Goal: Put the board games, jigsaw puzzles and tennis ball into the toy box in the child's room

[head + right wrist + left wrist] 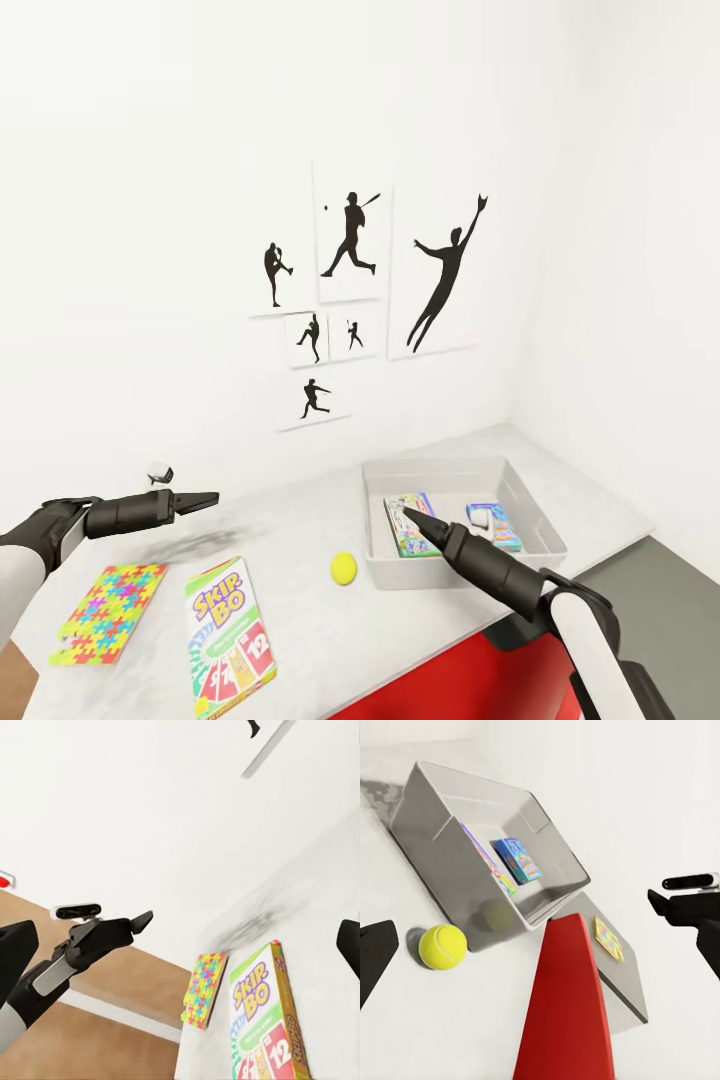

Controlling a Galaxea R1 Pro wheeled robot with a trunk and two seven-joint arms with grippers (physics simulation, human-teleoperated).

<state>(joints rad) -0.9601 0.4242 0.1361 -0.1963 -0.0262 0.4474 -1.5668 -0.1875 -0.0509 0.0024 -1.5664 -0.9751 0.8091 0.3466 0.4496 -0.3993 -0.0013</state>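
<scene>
On the pale table [290, 530] the light-grey toy box [540, 530] stands at the right. Inside it lie a purple-green board game [408, 528] and a blue one [497, 527]. My right gripper [412, 517] hangs open over the box's near left part, holding nothing. The tennis ball [344, 568] rests just left of the box. The Skip-Bo board game [228, 635] and a mosaic jigsaw puzzle [110, 612] lie near the front left edge. Above the table's left part my left gripper [205, 497] is open and empty, its fingers [375, 952] spread wide.
White walls with black baseball silhouettes [350, 240] close the back and right. A red shape [450, 680] sits below the table's front edge. In the left wrist view a grey surface [626, 982] past the toy box carries a small mosaic-printed square [609, 937].
</scene>
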